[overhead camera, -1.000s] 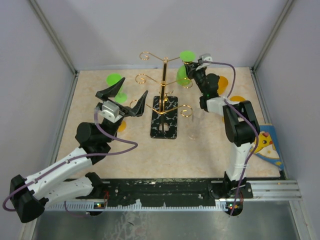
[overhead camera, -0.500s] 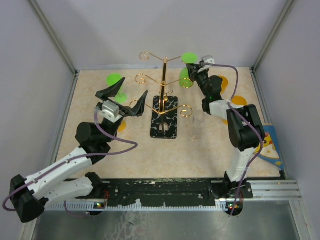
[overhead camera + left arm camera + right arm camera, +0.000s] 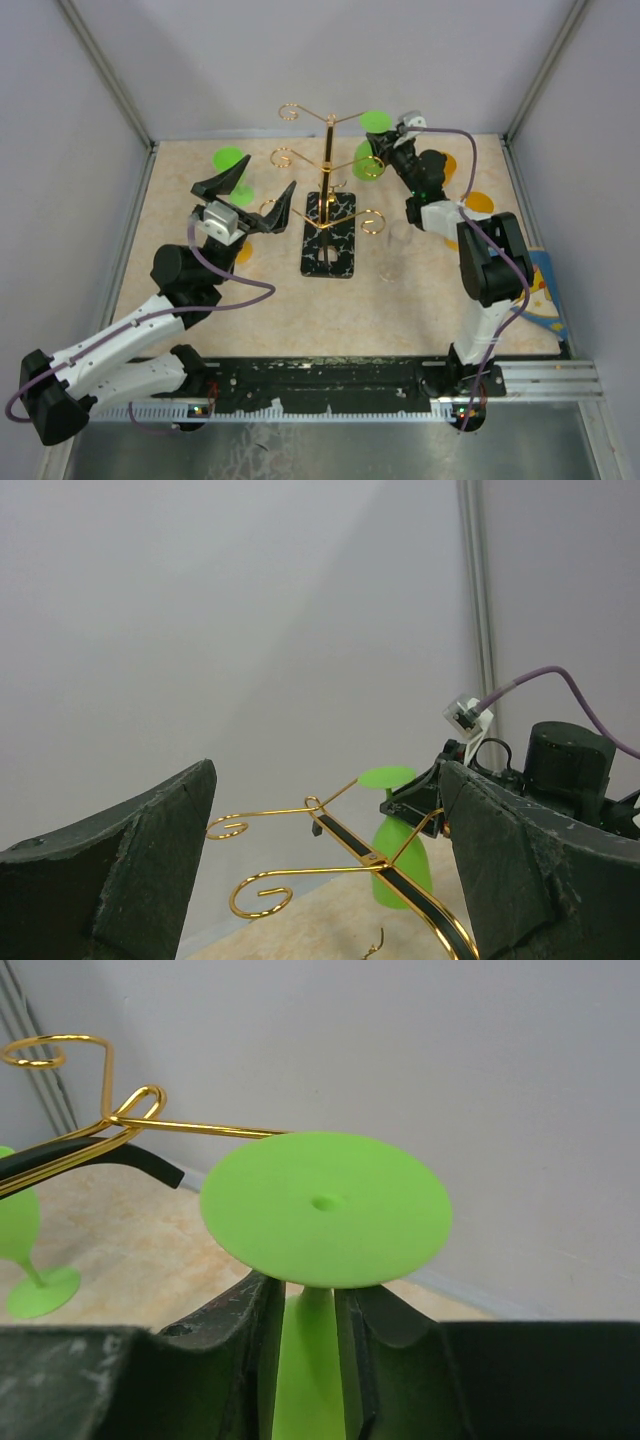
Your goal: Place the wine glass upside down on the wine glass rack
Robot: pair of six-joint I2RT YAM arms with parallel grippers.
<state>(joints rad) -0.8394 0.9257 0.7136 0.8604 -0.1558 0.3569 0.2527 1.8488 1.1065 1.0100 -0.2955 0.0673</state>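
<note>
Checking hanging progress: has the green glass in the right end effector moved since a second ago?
Yes. The green wine glass in the right end effector shifted slightly down the top view, toward the upper right arm of the wine glass rack.

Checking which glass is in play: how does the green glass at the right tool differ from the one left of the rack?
The right glass is inverted, foot on top; the left glass stands upright. The right tool is opening around the right glass's stem, raised beside the rack; the left glass rests free on the table. Both are bright green.
</note>
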